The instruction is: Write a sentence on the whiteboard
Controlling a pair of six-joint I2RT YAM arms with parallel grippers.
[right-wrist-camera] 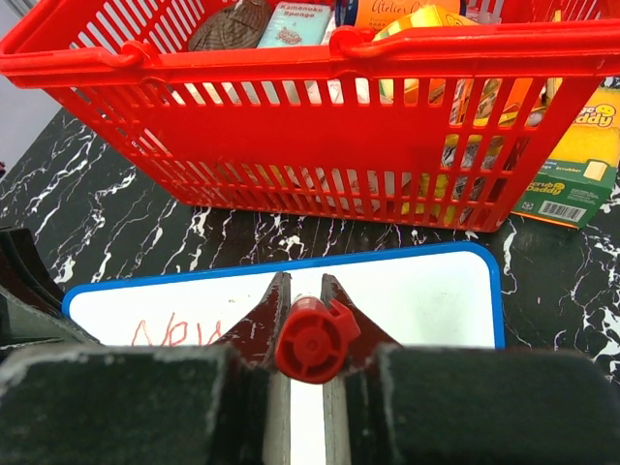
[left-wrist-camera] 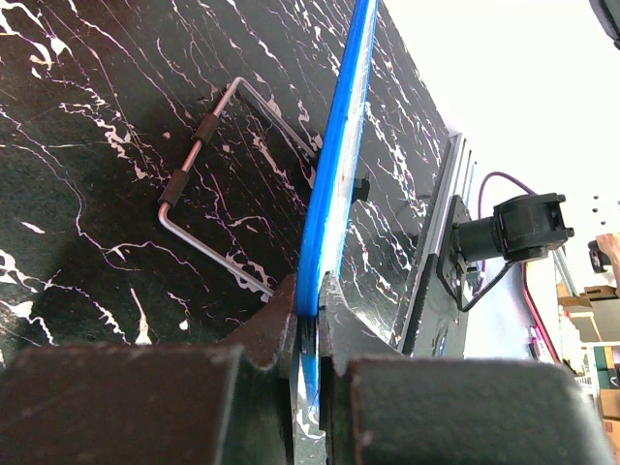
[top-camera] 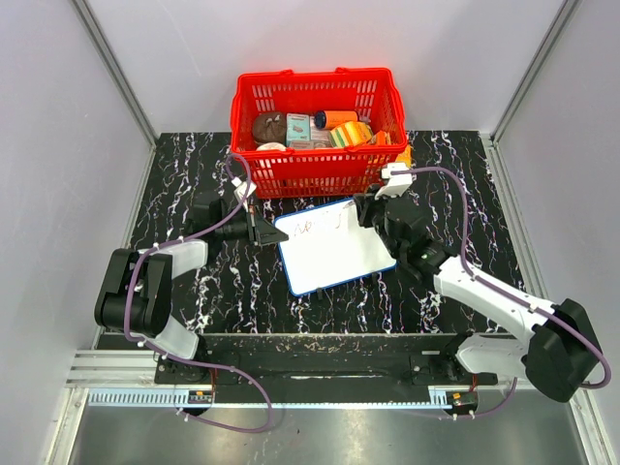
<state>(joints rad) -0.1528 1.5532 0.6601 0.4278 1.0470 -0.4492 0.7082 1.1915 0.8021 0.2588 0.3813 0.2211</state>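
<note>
The whiteboard [top-camera: 334, 247] with its thin blue rim stands at a slant on the black marbled table, just in front of the red basket. My left gripper [top-camera: 262, 231] is shut on the board's left edge; the left wrist view shows the blue rim [left-wrist-camera: 334, 184] pinched between the jaws of that gripper [left-wrist-camera: 308, 325]. My right gripper [right-wrist-camera: 305, 310] is shut on a red marker [right-wrist-camera: 315, 339] and stands over the board's top edge [top-camera: 368, 215]. The sentence [right-wrist-camera: 174, 331] is a short red scrawl at the board's upper left, also seen from above [top-camera: 302, 227].
The red basket [top-camera: 315, 174] full of packets stands at the back middle. A green-yellow sponge box [right-wrist-camera: 573, 170] lies to its right. A folded wire stand [left-wrist-camera: 208, 194] sticks out under the board. The table's front edge carries a metal rail [top-camera: 320, 373].
</note>
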